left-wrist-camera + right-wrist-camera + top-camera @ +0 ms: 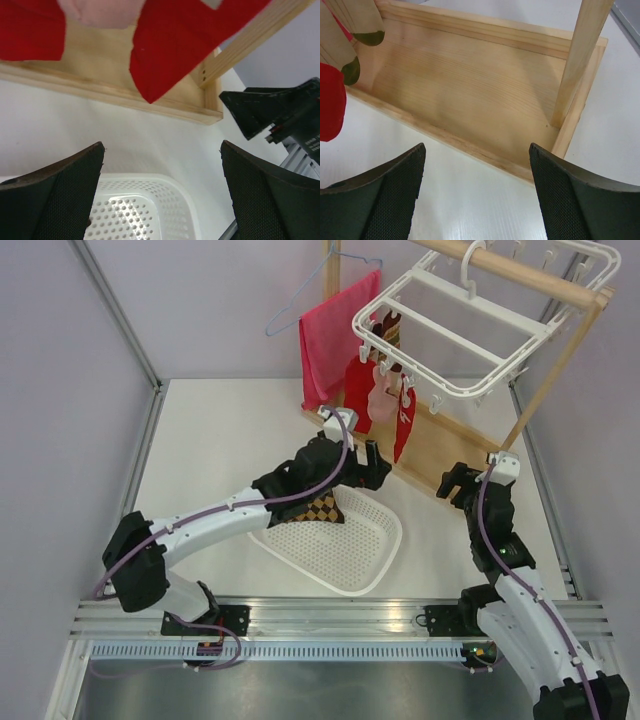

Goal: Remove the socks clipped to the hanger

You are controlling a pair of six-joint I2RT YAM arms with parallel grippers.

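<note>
Two released: L gripper (162,145), R gripper (477,146), argyle sock (322,508) part-hidden under L arm (250,510), hanger (465,390) top cropped

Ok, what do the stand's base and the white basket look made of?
The stand's pale boxed base looks like unvarnished wood: matt, with visible grain lines. The white perforated rectangular basket looks like moulded plastic: smooth, slightly glossy, with regular holes.

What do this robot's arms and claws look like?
The left arm and right arm have white shells with black joints, and a purple cable runs along each. The left claw and right claw each have two broad black fingers with fine mesh-textured inner faces.
</note>
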